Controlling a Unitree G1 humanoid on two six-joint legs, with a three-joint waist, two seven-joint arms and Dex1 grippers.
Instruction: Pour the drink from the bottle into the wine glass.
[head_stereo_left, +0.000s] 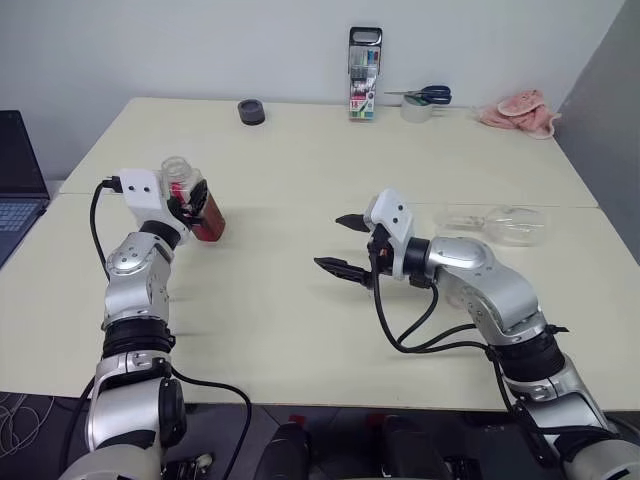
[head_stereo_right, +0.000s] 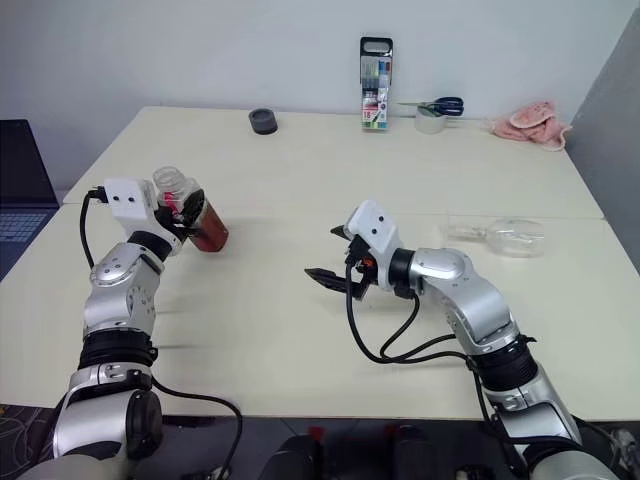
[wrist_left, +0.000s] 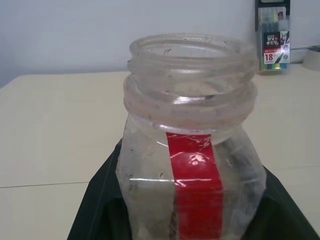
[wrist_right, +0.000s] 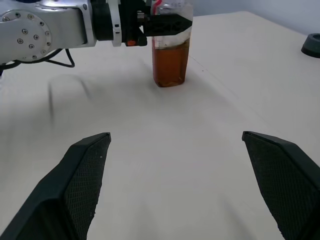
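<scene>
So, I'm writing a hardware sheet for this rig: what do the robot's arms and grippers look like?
Both arms are jointed silver-grey metal shells with black bands at the joints. Each wrist carries a white boxy camera housing, and a loose black cable loops along each forearm. The left gripper and right gripper each have two black pointed fingers with textured inner faces.

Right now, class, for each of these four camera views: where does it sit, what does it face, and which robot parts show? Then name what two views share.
Left eye view: on the head, looking down over the table; both arms show.
Right eye view: beside it, same scene.
Left wrist view: on the left wrist, facing the bottle; dark fingers flank it.
Right wrist view: on the right wrist, facing the left gripper at the bottle; open right gripper below.
Shared: both wrist views show the bottle.
</scene>
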